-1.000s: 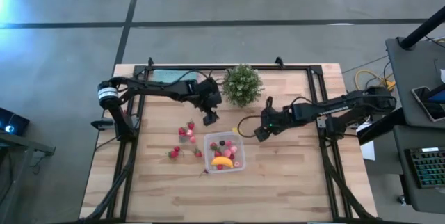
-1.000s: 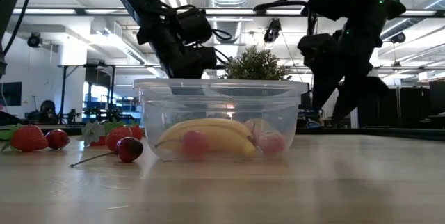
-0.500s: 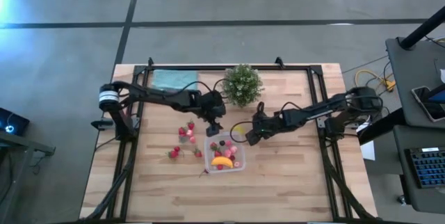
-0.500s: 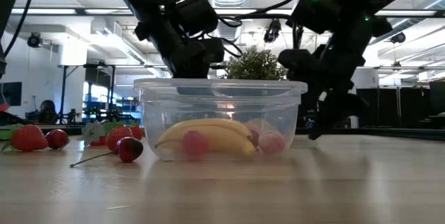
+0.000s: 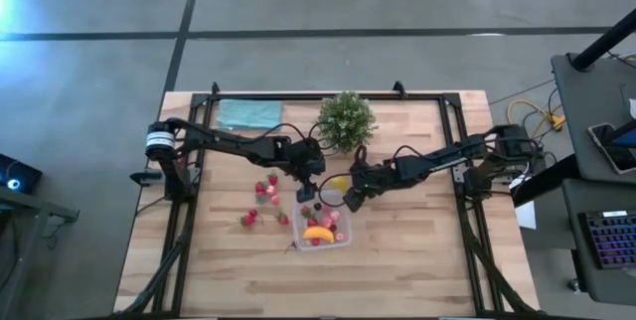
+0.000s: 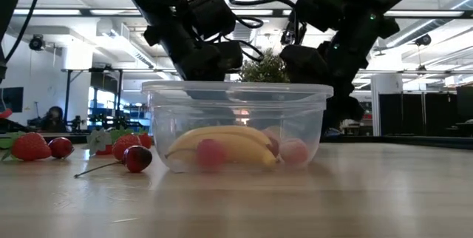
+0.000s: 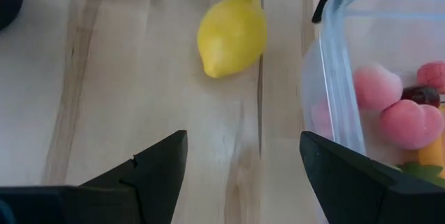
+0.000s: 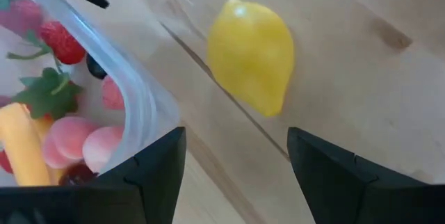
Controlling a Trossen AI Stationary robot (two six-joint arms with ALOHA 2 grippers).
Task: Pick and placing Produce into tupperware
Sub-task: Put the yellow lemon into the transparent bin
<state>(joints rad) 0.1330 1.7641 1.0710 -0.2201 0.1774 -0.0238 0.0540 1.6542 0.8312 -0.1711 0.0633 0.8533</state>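
Note:
The clear tupperware (image 5: 320, 223) stands near the table's middle and holds a banana (image 6: 222, 143), pink pieces (image 7: 398, 116) and strawberries (image 8: 61, 37). A small yellow lemon (image 5: 339, 185) lies on the wood just beyond its far right corner. My left gripper (image 7: 243, 147) hovers open at the tupperware's far edge, with the lemon (image 7: 231, 35) ahead of its fingers. My right gripper (image 8: 236, 147) hovers open on the lemon's (image 8: 252, 56) other side, close to the tupperware's rim (image 8: 139, 106). Neither touches anything. More strawberries (image 5: 264, 193) lie loose to the tupperware's left.
A bushy green potted plant (image 5: 346, 119) stands at the far middle, right behind both grippers. A teal cloth (image 5: 248, 113) lies flat at the far left. A cherry with its stem (image 6: 134, 158) and strawberries (image 6: 31, 146) lie left of the tupperware. Bare wood stretches near and to the right.
My left gripper has moved toward the table's right and near edge, up to the tupperware's far edge. My right gripper has travelled toward the table's left, sunk a little and rolled, closing in on the lemon. Both have stayed open.

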